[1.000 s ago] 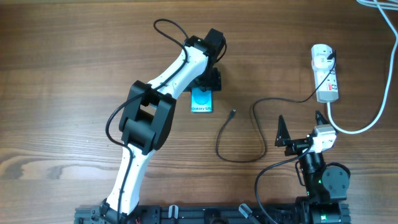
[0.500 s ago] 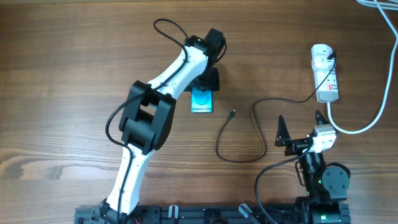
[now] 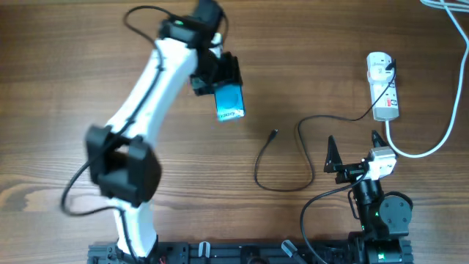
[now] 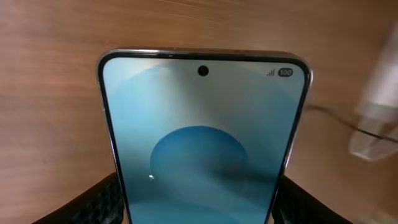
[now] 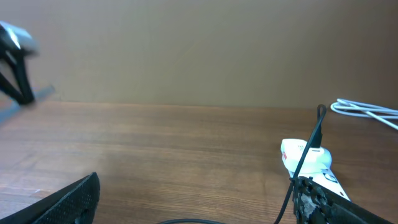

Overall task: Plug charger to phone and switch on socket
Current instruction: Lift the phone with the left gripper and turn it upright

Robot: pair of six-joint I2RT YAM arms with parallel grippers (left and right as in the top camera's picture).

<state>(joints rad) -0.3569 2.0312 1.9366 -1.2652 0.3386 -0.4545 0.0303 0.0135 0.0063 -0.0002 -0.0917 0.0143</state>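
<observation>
The left gripper (image 3: 222, 89) has its black fingers (image 4: 93, 200) clamped on the sides of the small cyan-screened smartphone (image 3: 229, 103), well to the left of the white elongated power strip (image 3: 384, 86) on the wooden surface (image 3: 73, 110). The thin black charger cable (image 3: 257, 169) is plugged into the strip, and its loose connector tip lies between strip and phone. The right gripper (image 3: 353, 145), near the strip, has its fingers apart.

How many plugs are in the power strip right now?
1. The charger's black plug sits in the white power strip on the table's right side, toward the strip's far end. No other plug shows, though the strip is small in the overhead view.
</observation>
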